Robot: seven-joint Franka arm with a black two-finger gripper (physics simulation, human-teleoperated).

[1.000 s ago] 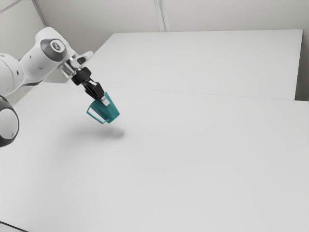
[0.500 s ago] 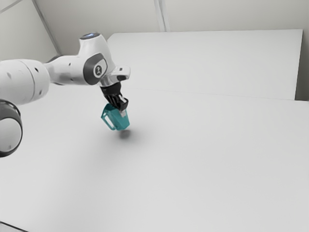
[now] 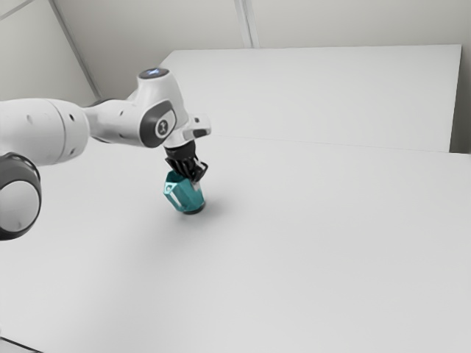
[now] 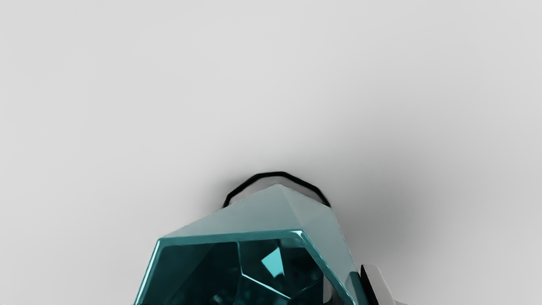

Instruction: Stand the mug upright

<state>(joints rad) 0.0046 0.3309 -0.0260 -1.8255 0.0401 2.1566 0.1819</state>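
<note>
1 handle (image 3: 173,193) sits toward the exterior view's left, then the teal mug (image 3: 188,196) itself, under the gripper (image 3: 197,182), whose 2 fingers (image 4: 378,283) look clamped on its wall. It seems nearly upright; whether its base fully meets the table (image 3: 316,243), I can't tell. Best keep hold until it's flat, then release evenly.

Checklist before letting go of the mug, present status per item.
1. Gripper has the mug: ok, fingers on both sides of its wall.
2. Mug opening faces up: ok.
3. Mug fully upright: not ok, it looks tilted, top toward the exterior view's left.
4. Base flat on the table: cannot tell, base is down close but contact is unclear.
</note>
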